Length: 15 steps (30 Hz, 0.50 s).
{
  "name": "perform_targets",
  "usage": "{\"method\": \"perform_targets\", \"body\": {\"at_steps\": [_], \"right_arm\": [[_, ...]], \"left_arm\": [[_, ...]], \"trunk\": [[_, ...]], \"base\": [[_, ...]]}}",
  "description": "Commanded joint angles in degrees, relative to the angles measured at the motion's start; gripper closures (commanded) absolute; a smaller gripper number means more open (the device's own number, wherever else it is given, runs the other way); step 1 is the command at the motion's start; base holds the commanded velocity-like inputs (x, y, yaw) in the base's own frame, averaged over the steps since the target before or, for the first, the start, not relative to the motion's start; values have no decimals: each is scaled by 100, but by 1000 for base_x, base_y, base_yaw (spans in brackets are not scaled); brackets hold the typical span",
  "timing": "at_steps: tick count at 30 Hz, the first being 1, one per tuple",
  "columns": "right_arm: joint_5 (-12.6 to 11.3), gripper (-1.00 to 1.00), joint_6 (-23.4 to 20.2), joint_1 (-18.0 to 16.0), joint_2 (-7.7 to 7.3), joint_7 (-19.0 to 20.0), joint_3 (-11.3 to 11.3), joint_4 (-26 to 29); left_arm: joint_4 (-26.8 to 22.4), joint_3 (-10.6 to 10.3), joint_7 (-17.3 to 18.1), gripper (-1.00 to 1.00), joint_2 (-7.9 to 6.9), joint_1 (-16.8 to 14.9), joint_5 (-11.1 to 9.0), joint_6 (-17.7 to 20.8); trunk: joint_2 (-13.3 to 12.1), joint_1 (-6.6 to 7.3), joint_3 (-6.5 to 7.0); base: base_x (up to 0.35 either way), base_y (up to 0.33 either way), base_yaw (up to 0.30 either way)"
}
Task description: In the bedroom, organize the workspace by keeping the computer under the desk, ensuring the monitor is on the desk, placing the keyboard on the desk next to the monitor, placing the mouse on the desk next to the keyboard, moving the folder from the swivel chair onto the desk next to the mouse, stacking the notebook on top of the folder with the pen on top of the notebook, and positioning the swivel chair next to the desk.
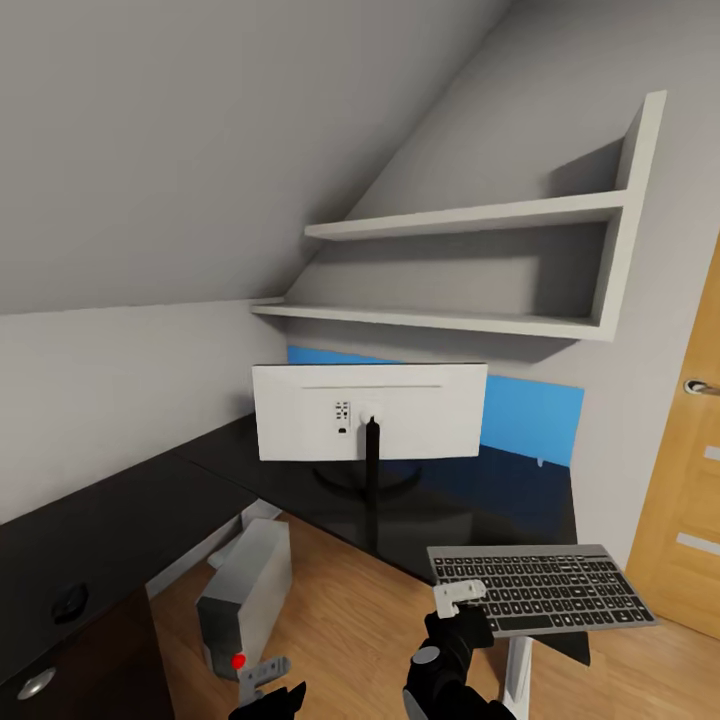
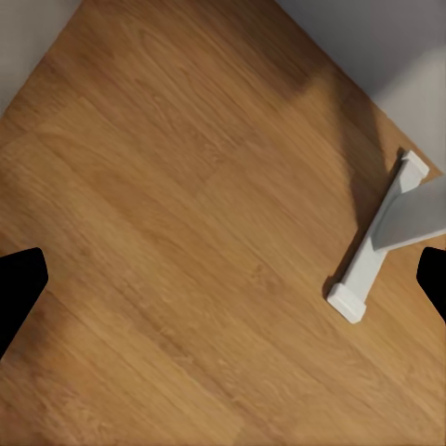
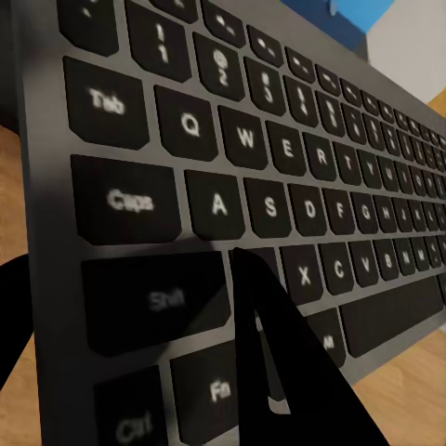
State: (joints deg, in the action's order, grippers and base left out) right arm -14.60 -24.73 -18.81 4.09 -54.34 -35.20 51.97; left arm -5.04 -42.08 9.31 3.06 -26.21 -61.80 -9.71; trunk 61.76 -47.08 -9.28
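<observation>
The white monitor (image 1: 369,410) stands on the black L-shaped desk (image 1: 130,500), its back toward me. My right gripper (image 1: 460,597) is shut on the left end of the dark keyboard (image 1: 545,588), which hangs level over the desk's near right corner. In the right wrist view one finger (image 3: 279,372) lies across the Shift and Z keys of the keyboard (image 3: 279,186). The grey computer tower (image 1: 245,598) sits on the floor under the desk. A black mouse (image 1: 70,601) rests on the desk's left wing. My left gripper (image 1: 263,676) hangs low and open over bare floor (image 2: 186,232).
Two white wall shelves (image 1: 470,270) slope out above the desk, with a blue panel (image 1: 530,410) behind the monitor. A wooden door (image 1: 690,480) stands at the right. A white desk foot (image 2: 372,251) lies on the wooden floor. A small round silver thing (image 1: 35,683) sits at the desk's near left.
</observation>
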Motion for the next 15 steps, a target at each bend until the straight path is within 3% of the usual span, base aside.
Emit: {"method": "perform_targets", "body": {"at_steps": [1,15], "right_arm": [[-26,100,-50,-8,-1,-44,-21,6],[-29,100,-50,-8,4,-41,-13,6]], "left_arm": [[12,-46,27,-100,2,-7,-60,-22],[12,-46,27,-100,2,-7,-60,-22]], "trunk": [[48,-24,-28],[569,-309,-368]], "base": [[0,0,0],[0,0,0]]}}
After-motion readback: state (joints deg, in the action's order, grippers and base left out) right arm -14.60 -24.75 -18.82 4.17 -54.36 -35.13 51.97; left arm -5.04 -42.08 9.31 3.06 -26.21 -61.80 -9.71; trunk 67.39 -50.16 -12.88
